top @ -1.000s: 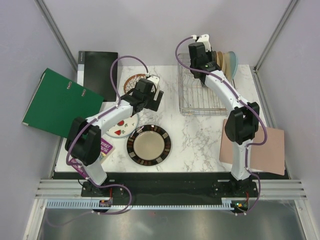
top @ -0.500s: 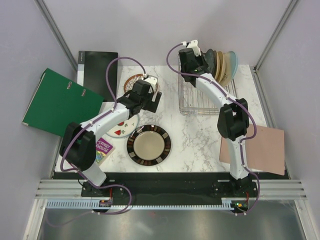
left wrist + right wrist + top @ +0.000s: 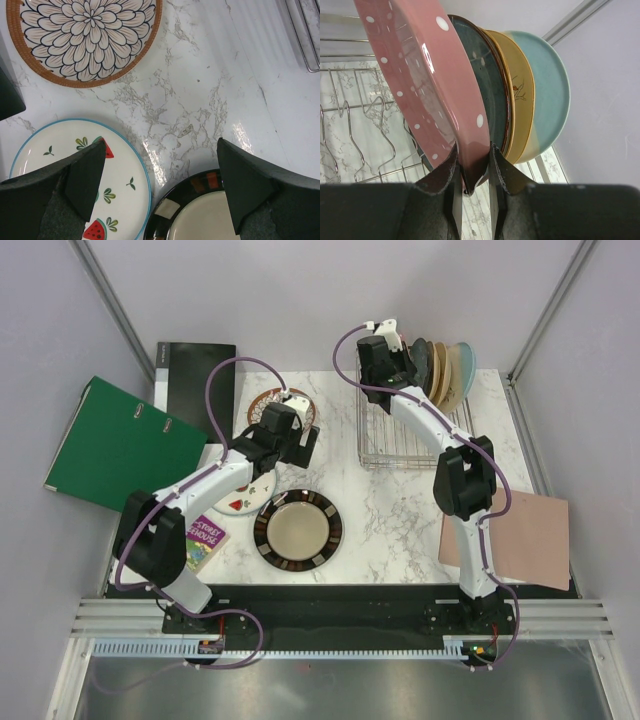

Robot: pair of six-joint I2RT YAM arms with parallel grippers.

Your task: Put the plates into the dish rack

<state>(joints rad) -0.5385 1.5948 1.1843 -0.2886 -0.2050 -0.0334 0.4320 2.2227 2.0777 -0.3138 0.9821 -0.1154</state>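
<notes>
From above, the left gripper [image 3: 303,443] hangs over the table [image 3: 400,510], where the brown plate [image 3: 268,400], fruit plate [image 3: 246,496] and dark-rimmed plate [image 3: 298,530] lie flat, well apart from the rack [image 3: 405,435], and the right gripper [image 3: 393,355] is at the rack's far end; the left wrist view shows its jaws wide apart, holding nothing; the right wrist view shows jaws clamped on the pink plate [image 3: 422,82], on edge beside other plates [image 3: 530,95].
</notes>
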